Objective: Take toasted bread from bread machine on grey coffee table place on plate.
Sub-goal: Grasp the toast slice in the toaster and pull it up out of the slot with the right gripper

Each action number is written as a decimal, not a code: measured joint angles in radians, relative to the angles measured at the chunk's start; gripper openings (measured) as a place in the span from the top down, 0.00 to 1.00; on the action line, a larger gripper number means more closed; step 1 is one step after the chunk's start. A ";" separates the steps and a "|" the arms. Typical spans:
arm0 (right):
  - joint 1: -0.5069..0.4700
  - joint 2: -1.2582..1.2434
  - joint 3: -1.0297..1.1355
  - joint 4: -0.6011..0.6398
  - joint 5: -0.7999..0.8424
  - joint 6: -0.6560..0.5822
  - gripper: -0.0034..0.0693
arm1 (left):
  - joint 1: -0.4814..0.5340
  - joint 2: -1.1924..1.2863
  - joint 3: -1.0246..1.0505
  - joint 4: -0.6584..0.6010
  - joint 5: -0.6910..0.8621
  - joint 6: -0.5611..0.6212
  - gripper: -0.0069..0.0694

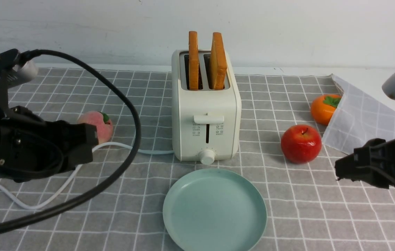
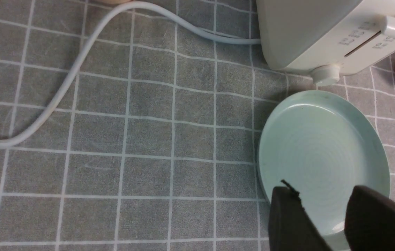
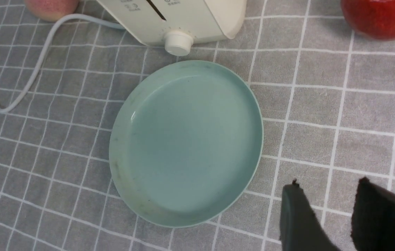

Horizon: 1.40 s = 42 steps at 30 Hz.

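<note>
Left gripper (image 2: 323,195) and right gripper (image 3: 326,184) both parted and empty, raised either side of the plate (image 1: 215,209), toasted bread (image 1: 217,61) upright in the bread machine (image 1: 206,118) beyond, edge-on, left slightly nearer

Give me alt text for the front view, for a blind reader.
Two slices of toast stand in a cream-white toaster on a grey checked table, a bare mint-green plate just in front. A peach lies to its left, a red apple and persimmon to its right. The left gripper and right gripper hover at the sides, holding nothing.
</note>
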 joint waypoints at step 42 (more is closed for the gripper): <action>0.190 0.811 -0.828 0.340 -0.257 -0.401 0.34 | 0.000 0.000 0.000 -0.029 -0.113 0.008 0.60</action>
